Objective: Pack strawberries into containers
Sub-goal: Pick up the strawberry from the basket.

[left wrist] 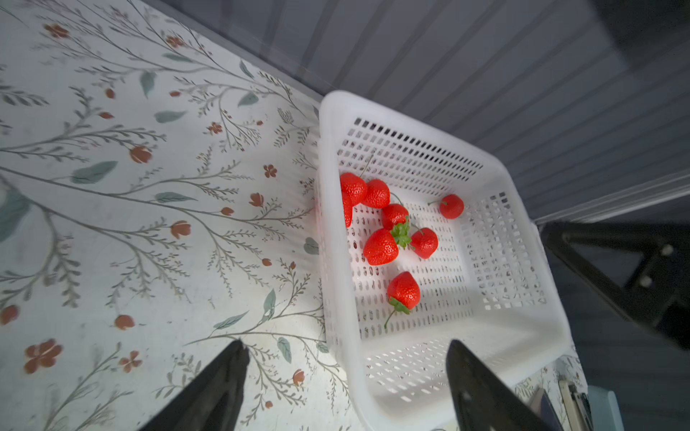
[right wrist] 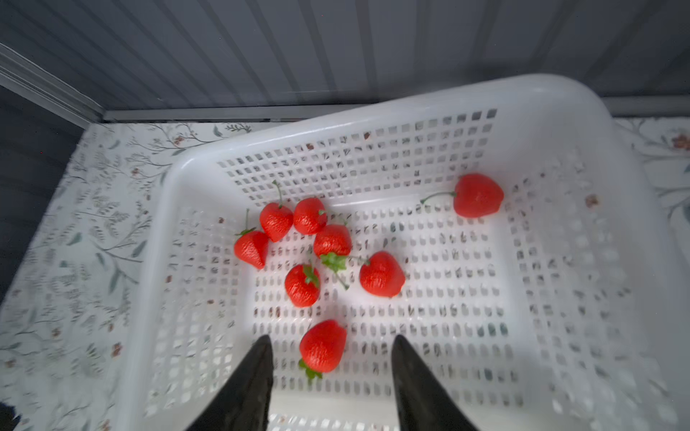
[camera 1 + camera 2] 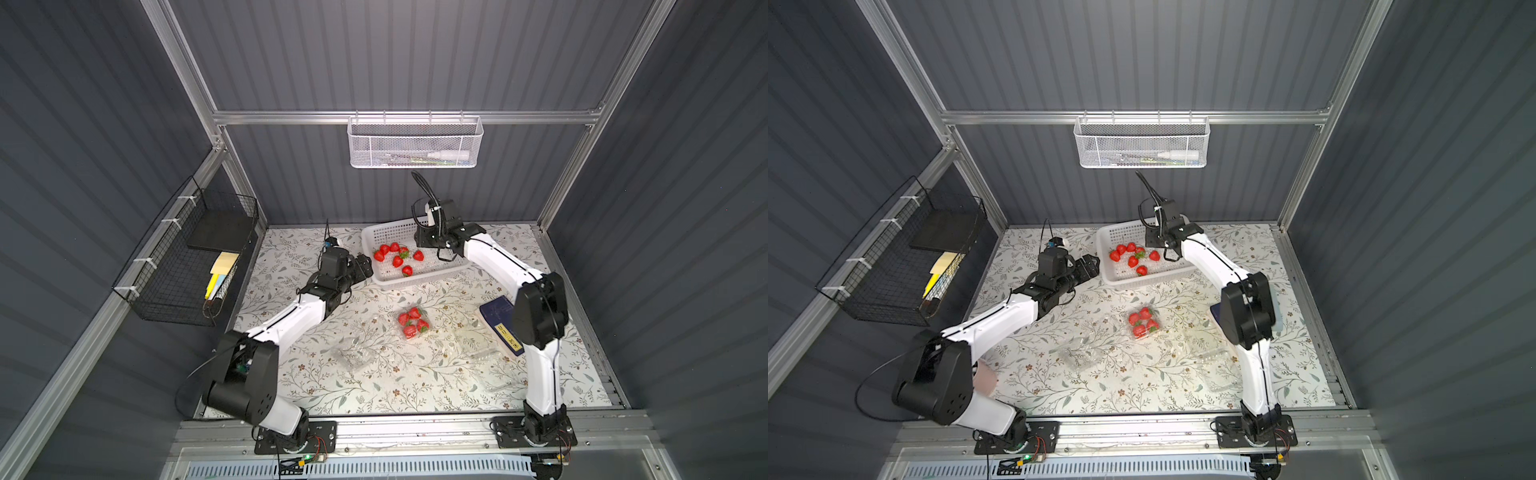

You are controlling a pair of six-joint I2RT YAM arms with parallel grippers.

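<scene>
White perforated plastic forms the basket (image 3: 399, 283) at the far edge of the table (image 3: 374, 395); it holds the loose strawberries (image 2: 302, 285), eight by count in the right wrist view. Near the table's middle a filled container (image 3: 412, 322) of clear plastic carries four berries. Two more stand bare toward the near edge: the left empty container (image 3: 1077, 353) and the right empty container (image 3: 1210, 351). The right gripper (image 2: 331, 337) hangs over the basket with jaws parted and nothing held; in its wrist view the nearest berry (image 2: 323, 350) lies framed between the two jaws, clear of both, though how far below them cannot be told. The left gripper (image 1: 346, 345) is spread wide and empty, just beside the basket's left wall. Step in hand, as judged: fetching the next berry for a second container, with one of three packed. The next move likely calls for a straight descent, a soft pinch across the red body rather than the stem, and a lift clear of the rim before crossing to an empty container.
</scene>
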